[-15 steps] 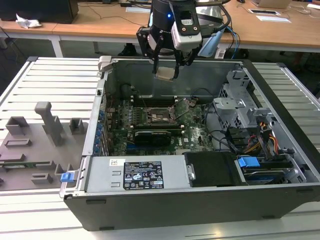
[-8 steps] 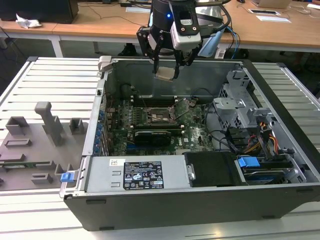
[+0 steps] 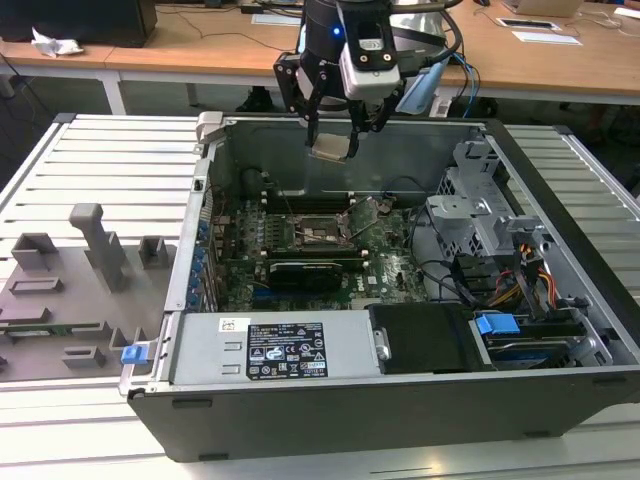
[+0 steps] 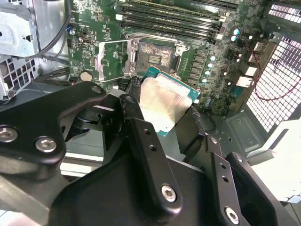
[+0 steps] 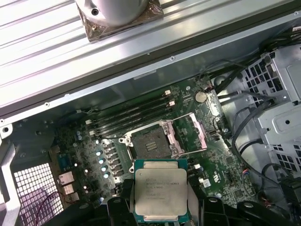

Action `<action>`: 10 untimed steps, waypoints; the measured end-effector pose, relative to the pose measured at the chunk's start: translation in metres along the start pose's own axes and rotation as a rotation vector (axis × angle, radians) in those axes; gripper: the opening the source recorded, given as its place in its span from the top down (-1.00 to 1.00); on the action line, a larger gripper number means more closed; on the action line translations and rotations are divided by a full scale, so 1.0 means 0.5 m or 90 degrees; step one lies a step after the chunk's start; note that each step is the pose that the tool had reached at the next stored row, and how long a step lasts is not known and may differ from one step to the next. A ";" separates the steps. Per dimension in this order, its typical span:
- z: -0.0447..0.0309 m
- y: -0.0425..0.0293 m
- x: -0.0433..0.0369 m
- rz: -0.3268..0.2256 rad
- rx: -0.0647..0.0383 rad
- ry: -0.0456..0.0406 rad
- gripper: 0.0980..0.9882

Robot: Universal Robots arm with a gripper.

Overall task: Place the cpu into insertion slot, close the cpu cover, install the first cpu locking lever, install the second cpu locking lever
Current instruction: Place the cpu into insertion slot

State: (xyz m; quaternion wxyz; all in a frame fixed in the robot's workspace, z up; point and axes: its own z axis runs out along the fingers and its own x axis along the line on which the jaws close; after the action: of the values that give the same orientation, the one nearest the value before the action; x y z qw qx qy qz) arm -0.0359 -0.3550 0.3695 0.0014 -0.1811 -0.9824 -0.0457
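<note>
The arm hangs over the far wall of the open computer case (image 3: 400,415) with its gripper (image 3: 333,138) pointing down. The black fingers (image 4: 141,136) are clamped on opposite edges of the cpu (image 4: 165,101), holding it slightly tilted in the air above the board. Inside the case, the insertion slot (image 5: 149,143) lies bare near the middle of the green board (image 5: 228,162), and the cpu cover (image 5: 189,135) is swung open beside it. The locking levers are hard to make out. The case stands on a ribbed worktop (image 3: 110,150).
</note>
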 end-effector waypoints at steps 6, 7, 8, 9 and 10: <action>0.000 0.000 0.000 0.010 0.000 -0.0009 0.01; 0.000 0.000 0.000 0.011 0.000 -0.0010 0.01; 0.000 0.000 0.000 0.013 0.000 -0.0012 0.01; 0.000 0.000 0.000 0.015 0.000 -0.0013 0.01; 0.000 0.000 0.000 0.016 0.000 -0.0014 0.01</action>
State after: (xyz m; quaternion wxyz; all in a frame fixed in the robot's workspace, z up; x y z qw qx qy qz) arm -0.0359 -0.3550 0.3695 0.0008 -0.1937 -0.9800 -0.0458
